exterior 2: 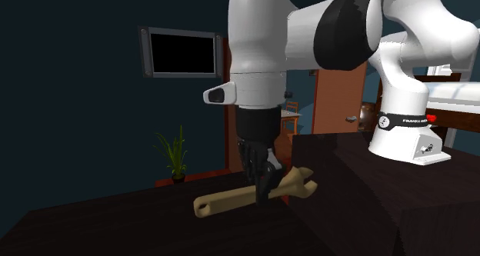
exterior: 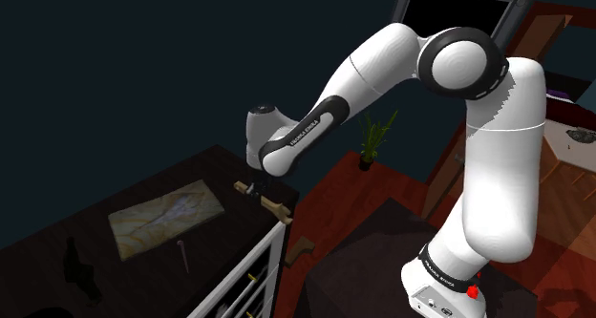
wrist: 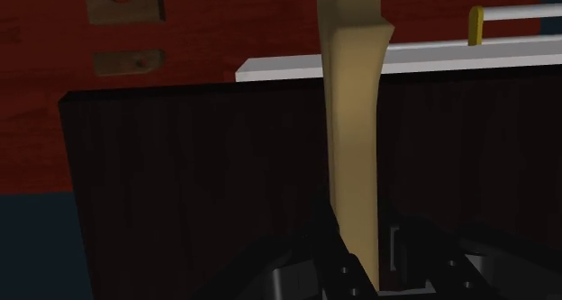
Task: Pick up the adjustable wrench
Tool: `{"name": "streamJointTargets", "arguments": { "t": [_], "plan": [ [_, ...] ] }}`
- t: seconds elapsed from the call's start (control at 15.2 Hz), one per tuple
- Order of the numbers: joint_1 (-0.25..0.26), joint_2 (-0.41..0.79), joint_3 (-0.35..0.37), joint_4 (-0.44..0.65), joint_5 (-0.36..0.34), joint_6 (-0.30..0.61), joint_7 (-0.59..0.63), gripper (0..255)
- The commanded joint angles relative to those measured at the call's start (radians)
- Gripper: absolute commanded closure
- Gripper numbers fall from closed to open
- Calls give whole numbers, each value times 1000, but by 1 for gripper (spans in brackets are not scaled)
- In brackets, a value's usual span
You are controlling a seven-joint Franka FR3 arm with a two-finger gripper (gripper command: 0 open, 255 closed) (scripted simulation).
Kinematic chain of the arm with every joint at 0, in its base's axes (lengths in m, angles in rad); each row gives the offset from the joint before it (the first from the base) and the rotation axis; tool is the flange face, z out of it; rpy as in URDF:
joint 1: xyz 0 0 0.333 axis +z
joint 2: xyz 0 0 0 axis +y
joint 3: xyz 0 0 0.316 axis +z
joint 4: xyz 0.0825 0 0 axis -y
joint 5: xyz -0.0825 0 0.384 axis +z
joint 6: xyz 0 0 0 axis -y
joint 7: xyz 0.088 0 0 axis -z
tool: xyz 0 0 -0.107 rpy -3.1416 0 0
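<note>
In the second exterior view you see the gripper [exterior 2: 265, 187] clamped on the tan adjustable wrench [exterior 2: 229, 200], gripping its shaft close to the forked head, which points to that view's right. Whether the wrench is clear of the dark table [exterior 2: 115, 227] you cannot tell there. The shoulder view gives you the layout: the wrench [exterior: 274, 207] sits at the table's [exterior: 57, 244] edge, near a tan mat [exterior: 167, 216]. The wrist view adds the shaft [wrist: 353, 118] running out from between the fingers [wrist: 315, 253], over a dark wooden panel, a thin white strip and the red floor [wrist: 225, 23].
</note>
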Motion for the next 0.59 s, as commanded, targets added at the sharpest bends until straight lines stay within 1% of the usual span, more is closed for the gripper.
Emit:
{"name": "streamJointTargets", "arguments": {
  "t": [0.0, 0.53],
  "plan": [
    [-4, -23, 6, -1, 8, -22, -6, 255],
    [-18, -109, 24, 1, 41, -107, -29, 255]
  ]
}}
